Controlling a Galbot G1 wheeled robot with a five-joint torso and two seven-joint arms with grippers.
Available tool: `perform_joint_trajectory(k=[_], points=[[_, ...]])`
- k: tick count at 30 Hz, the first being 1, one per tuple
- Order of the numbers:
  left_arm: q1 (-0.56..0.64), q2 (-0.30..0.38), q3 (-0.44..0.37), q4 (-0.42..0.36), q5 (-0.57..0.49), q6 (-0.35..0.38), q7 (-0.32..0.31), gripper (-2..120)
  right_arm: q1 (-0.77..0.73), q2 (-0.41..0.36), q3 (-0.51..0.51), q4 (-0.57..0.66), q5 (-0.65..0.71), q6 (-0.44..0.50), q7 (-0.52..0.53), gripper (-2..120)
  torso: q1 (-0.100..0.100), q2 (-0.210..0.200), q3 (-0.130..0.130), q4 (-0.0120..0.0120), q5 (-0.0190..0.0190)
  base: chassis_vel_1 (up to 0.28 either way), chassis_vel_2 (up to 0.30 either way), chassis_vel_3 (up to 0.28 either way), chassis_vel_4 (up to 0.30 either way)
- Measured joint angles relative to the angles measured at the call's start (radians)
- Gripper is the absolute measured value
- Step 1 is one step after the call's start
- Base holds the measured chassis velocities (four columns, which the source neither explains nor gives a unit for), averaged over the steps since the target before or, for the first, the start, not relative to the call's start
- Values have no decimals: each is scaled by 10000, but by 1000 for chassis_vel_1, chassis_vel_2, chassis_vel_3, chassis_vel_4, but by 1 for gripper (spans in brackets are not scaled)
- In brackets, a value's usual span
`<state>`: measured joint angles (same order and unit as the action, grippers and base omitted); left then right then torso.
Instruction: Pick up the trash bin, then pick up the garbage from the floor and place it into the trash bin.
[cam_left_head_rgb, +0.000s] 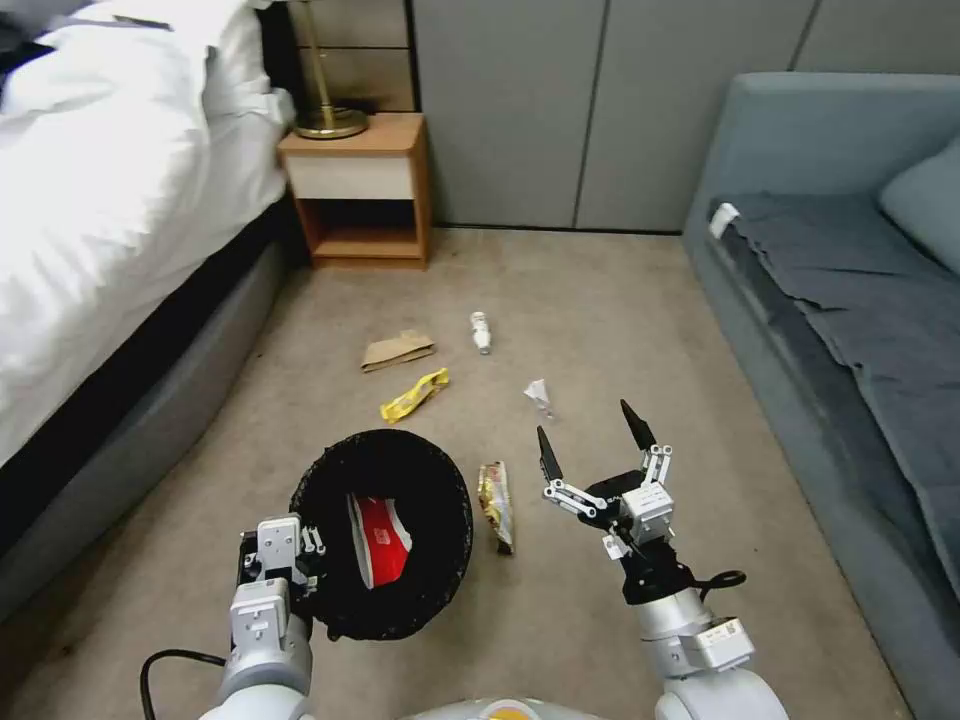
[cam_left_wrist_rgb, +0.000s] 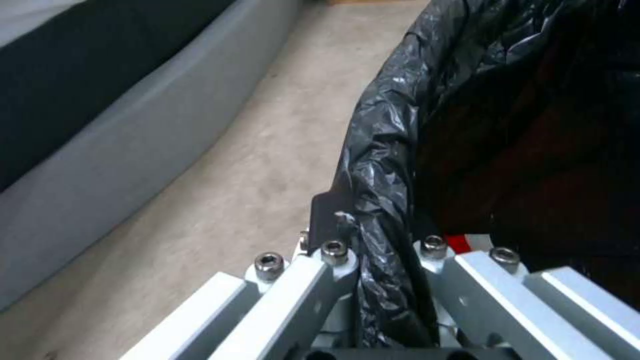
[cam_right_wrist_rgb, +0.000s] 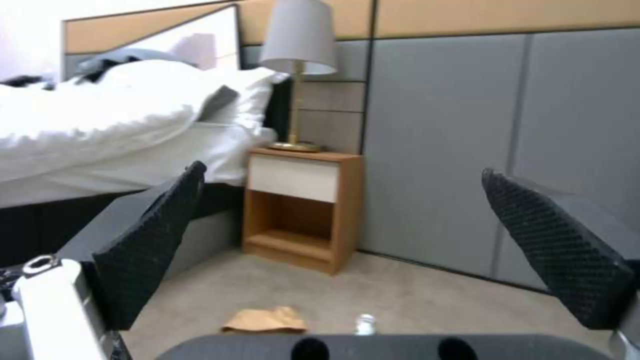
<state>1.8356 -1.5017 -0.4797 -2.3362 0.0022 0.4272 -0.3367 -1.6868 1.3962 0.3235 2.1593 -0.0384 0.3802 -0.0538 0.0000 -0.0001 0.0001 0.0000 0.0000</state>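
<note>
Trash bin (cam_left_head_rgb: 385, 530) over beige carpet (cam_left_head_rgb: 600, 320)

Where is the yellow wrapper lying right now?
In the head view the yellow wrapper lies on the carpet left of centre, just beyond the trash bin, with the brown paper bag right behind it.

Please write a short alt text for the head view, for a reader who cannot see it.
The left hand holds the trash bin, a red carton inside, while the open right hand hovers over carpet littered with garbage.
</note>
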Motion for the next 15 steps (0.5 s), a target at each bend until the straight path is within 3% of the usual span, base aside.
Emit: perform_joint_trajectory(k=[15], points=[[26, -1, 5, -33, 24, -22, -60, 1, 1008, -284, 164, -399, 476, -827, -129, 100, -1, 0, 0, 5, 1, 118, 116, 115, 114]])
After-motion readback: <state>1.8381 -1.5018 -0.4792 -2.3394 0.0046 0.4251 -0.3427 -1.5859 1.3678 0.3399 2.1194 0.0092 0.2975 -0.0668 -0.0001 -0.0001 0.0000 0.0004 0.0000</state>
